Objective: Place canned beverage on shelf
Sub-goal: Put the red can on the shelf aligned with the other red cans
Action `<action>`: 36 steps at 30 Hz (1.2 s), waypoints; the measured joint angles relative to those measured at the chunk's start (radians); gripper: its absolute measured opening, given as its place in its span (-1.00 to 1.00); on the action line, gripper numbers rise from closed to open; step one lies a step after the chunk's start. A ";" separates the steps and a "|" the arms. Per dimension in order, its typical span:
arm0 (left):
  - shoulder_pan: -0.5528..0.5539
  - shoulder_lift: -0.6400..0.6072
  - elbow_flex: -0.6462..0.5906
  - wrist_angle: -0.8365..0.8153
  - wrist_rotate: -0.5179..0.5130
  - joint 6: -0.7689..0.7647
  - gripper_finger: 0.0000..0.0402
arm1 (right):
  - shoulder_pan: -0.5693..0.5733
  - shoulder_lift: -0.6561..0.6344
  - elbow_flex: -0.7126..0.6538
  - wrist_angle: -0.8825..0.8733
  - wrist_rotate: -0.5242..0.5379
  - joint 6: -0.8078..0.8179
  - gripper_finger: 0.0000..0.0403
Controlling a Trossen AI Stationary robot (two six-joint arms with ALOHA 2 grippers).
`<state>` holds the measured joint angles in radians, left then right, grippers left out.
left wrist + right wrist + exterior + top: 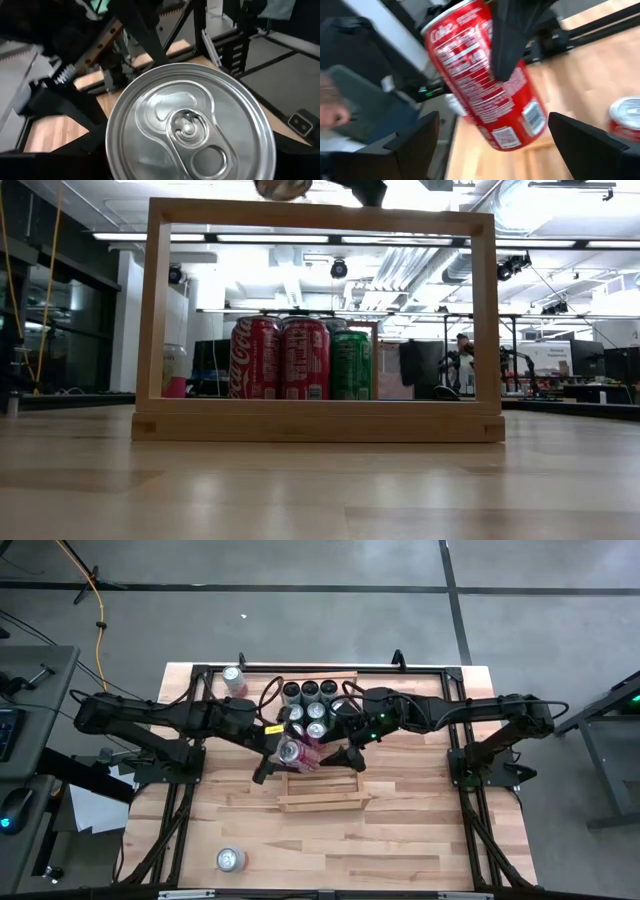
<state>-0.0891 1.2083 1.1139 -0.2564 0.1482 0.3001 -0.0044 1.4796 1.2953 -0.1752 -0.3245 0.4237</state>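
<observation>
A red aluminium beverage can (485, 80) is gripped by the left tool (287, 752) above the light-wood slatted shelf (320, 785), while the right tool (338, 753) is held open alongside.

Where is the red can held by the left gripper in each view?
High view: red can at centre, over the shelf's far end.
Low view: only its end at the top edge, above the shelf frame.
Left wrist view: silver lid fills the frame.
Right wrist view: tilted red side, centre.
Shared landmark: the shelf.
</observation>
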 joint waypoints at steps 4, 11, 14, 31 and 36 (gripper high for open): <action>-0.036 0.000 0.001 0.057 0.018 0.037 0.40 | -0.002 0.001 0.000 0.020 -0.094 0.047 0.78; -0.127 -0.001 0.001 0.103 -0.019 0.235 0.40 | -0.002 0.045 0.000 0.096 -0.250 0.121 0.78; -0.154 0.000 0.001 0.101 -0.065 0.290 0.40 | -0.002 0.076 0.000 0.135 -0.271 0.141 0.78; -0.201 0.073 0.001 0.209 -0.048 0.245 0.40 | 0.032 0.185 0.000 0.382 -0.439 0.221 0.78; -0.202 0.100 0.000 0.213 -0.019 0.258 0.40 | 0.052 0.203 0.000 0.380 -0.445 0.222 0.78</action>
<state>-0.2913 1.3086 1.1141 -0.0429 0.1291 0.5580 0.0476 1.6824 1.2951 0.2048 -0.7694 0.6460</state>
